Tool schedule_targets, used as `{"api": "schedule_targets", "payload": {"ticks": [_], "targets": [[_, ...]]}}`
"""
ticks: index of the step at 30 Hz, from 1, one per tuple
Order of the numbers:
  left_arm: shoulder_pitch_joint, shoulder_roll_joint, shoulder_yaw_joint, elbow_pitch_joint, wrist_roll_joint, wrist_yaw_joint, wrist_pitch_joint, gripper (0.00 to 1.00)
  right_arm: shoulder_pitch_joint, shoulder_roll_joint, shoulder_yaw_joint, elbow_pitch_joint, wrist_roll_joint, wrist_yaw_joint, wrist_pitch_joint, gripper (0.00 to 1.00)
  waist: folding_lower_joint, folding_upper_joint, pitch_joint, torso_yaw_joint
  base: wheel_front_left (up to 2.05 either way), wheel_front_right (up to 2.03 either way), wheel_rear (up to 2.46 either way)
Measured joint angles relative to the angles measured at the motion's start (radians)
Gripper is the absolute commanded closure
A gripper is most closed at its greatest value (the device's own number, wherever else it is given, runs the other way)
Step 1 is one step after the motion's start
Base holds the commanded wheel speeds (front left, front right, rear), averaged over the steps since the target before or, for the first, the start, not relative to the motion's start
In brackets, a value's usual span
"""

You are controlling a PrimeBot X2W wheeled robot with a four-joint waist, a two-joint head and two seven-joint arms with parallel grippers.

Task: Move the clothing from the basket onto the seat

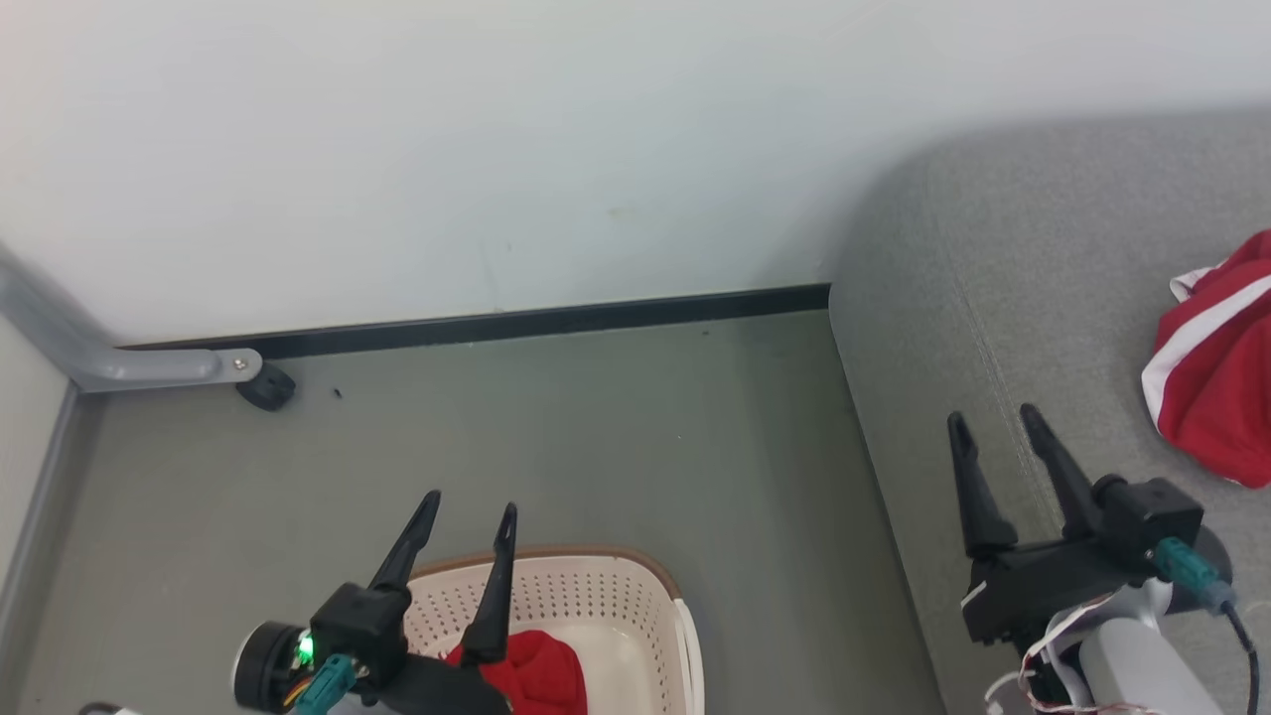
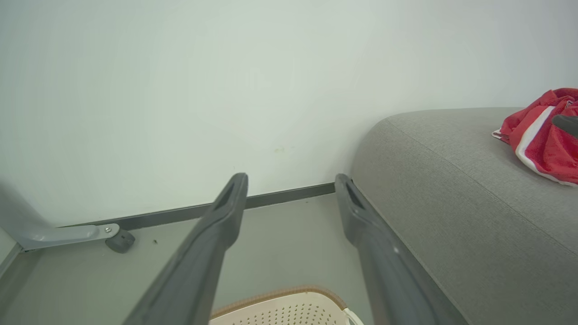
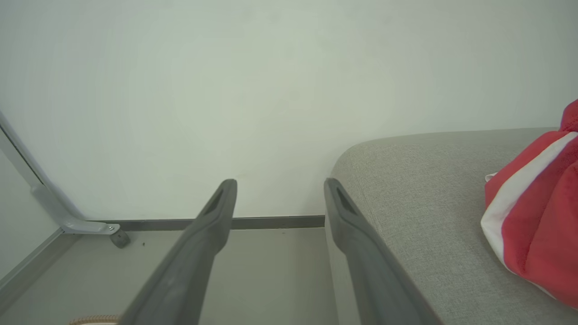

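A red garment with white stripes (image 1: 1216, 382) lies on the grey seat (image 1: 993, 298) at the right edge; it shows too in the left wrist view (image 2: 542, 142) and right wrist view (image 3: 537, 225). More red clothing (image 1: 531, 670) sits inside the cream basket (image 1: 596, 596) on the floor at the bottom. My left gripper (image 1: 469, 511) hovers open above the basket's left side, empty. My right gripper (image 1: 993, 417) stands open and empty over the seat, left of the garment there. In each wrist view the two dark fingers (image 2: 216, 225) (image 3: 212, 216) stand well apart.
A white wall with a dark baseboard (image 1: 516, 323) runs behind. A grey metal leg with a black caster (image 1: 266, 387) stands at the left. Grey floor (image 1: 596, 437) lies between the basket and the seat's rounded corner.
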Motion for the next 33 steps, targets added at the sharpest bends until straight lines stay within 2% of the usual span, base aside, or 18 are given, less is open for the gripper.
{"api": "schedule_targets", "payload": {"ticks": [15,33], "targets": [[0.143,0.008,0.099,0.004,-0.004,0.009,-0.008,0.0,0.155,0.027,0.052,-0.082,-0.022,0.002,0.0,0.0,0.0,-0.0001,-0.102,0.045,0.0,0.0,0.0],[0.189,-0.016,0.153,-0.002,0.007,0.009,-0.009,0.0,0.228,0.025,0.047,-0.168,-0.029,-0.006,0.0,0.0,0.0002,0.0001,-0.117,0.05,0.0,0.0,0.0]]}}
